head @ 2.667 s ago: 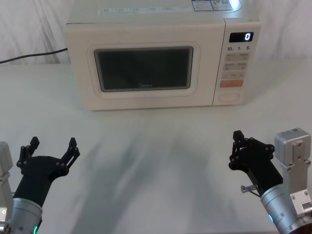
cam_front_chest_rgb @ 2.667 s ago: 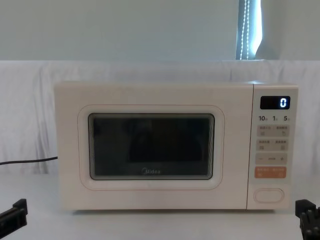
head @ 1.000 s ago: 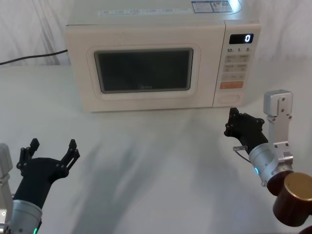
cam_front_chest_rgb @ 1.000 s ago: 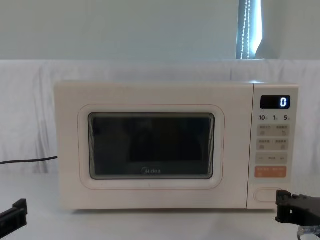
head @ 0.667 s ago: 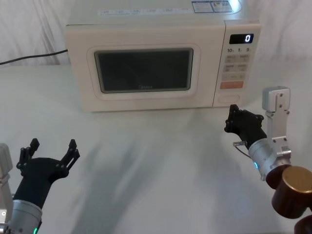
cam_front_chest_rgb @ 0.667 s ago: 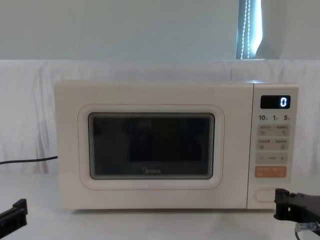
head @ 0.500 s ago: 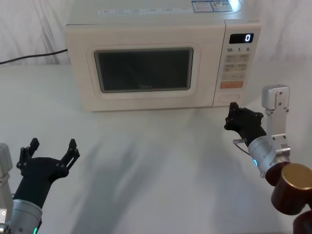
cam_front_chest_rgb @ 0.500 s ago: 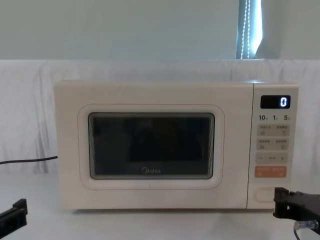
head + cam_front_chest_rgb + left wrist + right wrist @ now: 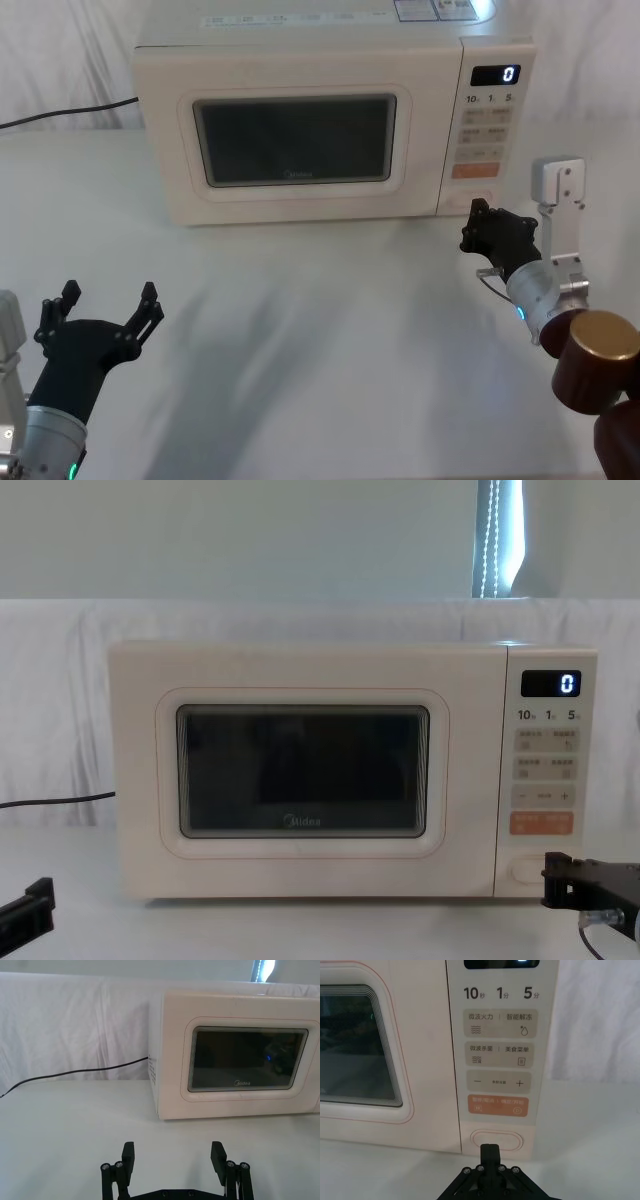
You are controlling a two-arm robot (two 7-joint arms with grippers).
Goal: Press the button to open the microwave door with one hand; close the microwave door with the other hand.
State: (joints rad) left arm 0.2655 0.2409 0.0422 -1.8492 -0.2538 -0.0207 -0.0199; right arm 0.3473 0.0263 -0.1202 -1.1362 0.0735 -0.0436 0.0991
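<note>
The cream microwave door [image 9: 290,140] with its dark window is shut; it also shows in the chest view [image 9: 300,775] and the left wrist view [image 9: 245,1060]. The button [image 9: 497,1140] is a plain cream oblong at the bottom of the control panel. My right gripper [image 9: 490,1150] is shut, its tip just in front of the button's lower edge. From the head view the right gripper [image 9: 476,222] partly covers the button [image 9: 462,200], and the chest view shows the gripper [image 9: 556,878] at the button [image 9: 522,868]. My left gripper [image 9: 105,302] hangs open near the table's front left, far from the microwave.
An orange key [image 9: 497,1106] sits right above the button, with small beige keys higher up. A black power cable [image 9: 60,115] runs off to the left behind the microwave. The table [image 9: 320,330] is white, with white cloth behind it.
My right gripper has moved forward and up from the table's front right until its tip is at the button. The left arm and the door have not moved.
</note>
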